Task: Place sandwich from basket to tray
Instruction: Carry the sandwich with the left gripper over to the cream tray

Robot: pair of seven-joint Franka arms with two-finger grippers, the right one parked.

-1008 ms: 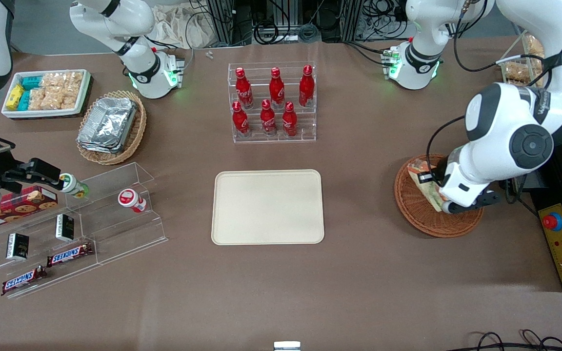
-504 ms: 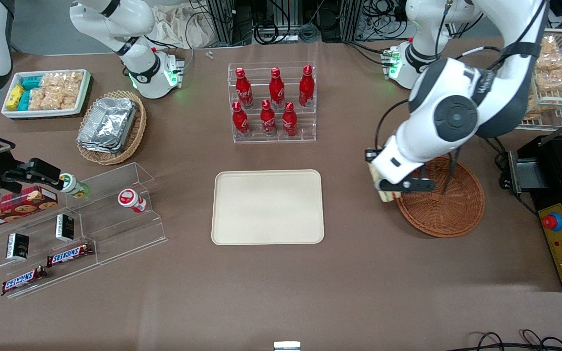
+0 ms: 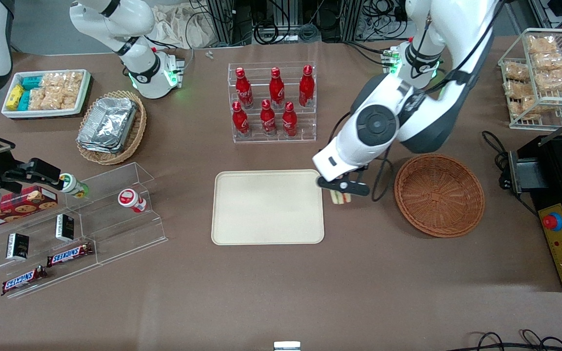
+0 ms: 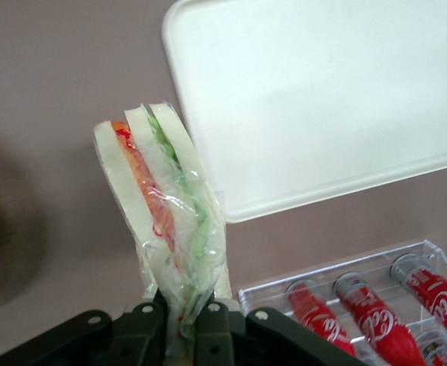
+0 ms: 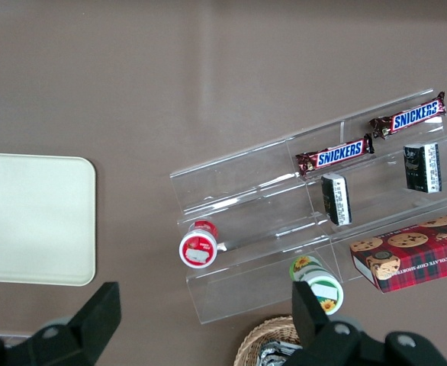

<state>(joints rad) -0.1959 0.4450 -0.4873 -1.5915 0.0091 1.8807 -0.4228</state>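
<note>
The sandwich (image 4: pixel 165 215), a wedge of pale bread with green and orange-red layers in clear wrap, hangs in the air, and my gripper (image 4: pixel 181 314) is shut on its wrapped end. In the front view the gripper (image 3: pixel 342 187) carries the sandwich (image 3: pixel 339 197) above the table between the tray and the basket, just off the tray's edge. The cream-beige tray (image 3: pixel 267 206) lies flat with nothing on it, and its corner (image 4: pixel 315 99) shows in the left wrist view. The round reddish-brown wicker basket (image 3: pixel 439 195) holds nothing.
A clear rack of red bottles (image 3: pixel 272 102) stands farther from the front camera than the tray. A tan oval basket of foil containers (image 3: pixel 110 126), a white tray of snacks (image 3: pixel 46 92) and clear shelves with candy bars (image 3: pixel 69 229) lie toward the parked arm's end. A wire snack rack (image 3: pixel 544 78) stands toward the working arm's end.
My gripper has lifted the sandwich out of the basket and carried it sideways to the tray's edge. The basket now holds nothing.
</note>
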